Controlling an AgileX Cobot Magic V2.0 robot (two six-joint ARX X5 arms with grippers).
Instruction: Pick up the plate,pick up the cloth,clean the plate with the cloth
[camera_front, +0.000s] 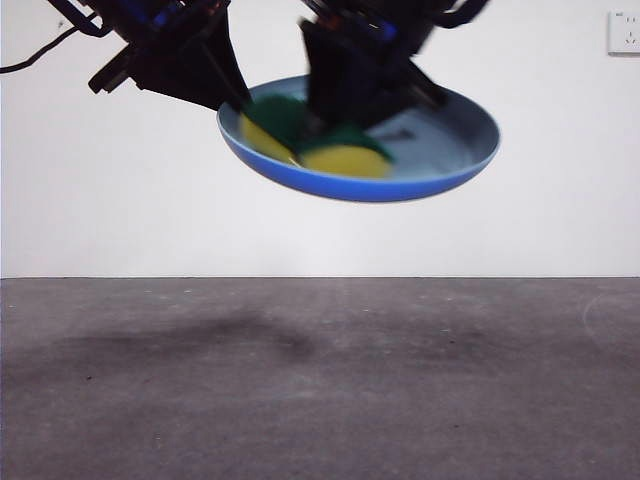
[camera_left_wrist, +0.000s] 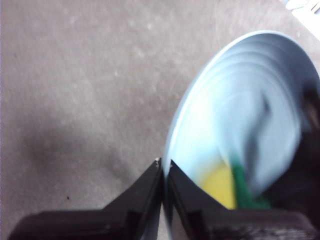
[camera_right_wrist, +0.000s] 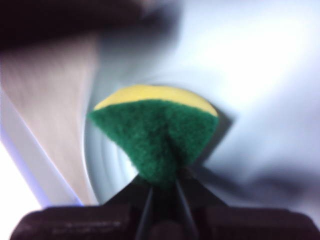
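The left hand (camera_left_wrist: 164, 167) is clamped on the plate (camera_front: 440, 150) rim, held high over the bench (camera_front: 320, 380). The right hand (camera_right_wrist: 162, 182), pinching the sponge (camera_right_wrist: 155, 135), should press evenly and sweep the dish without tipping it.

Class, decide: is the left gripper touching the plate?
Touching. The left wrist view shows the left gripper shut on the plate rim, jaws on both sides.

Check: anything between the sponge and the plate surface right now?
Nothing visible. The right gripper pinches the sponge and holds it against the inside of the plate, which the left gripper holds by its rim, lifted above the table.
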